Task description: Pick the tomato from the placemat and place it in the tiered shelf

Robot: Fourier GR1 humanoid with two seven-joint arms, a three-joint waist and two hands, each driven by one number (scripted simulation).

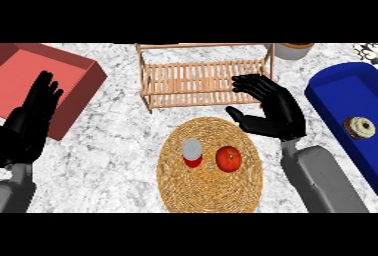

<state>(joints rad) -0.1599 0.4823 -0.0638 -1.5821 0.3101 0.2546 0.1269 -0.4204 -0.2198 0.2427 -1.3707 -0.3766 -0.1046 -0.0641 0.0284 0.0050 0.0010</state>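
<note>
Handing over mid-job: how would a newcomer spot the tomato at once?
Find the round woven placemat at the counter's middle, in front of the wooden shelf. Two things sit on it; the tomato is the right one, a red-orange ball, unlike the grey-topped can beside it.

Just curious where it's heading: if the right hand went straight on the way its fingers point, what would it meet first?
Probably the wooden tiered shelf: the open right hand points its fingers up and to the left in the view, straight at it. Seen from above, height is unclear, so it might pass over the shelf.
</note>
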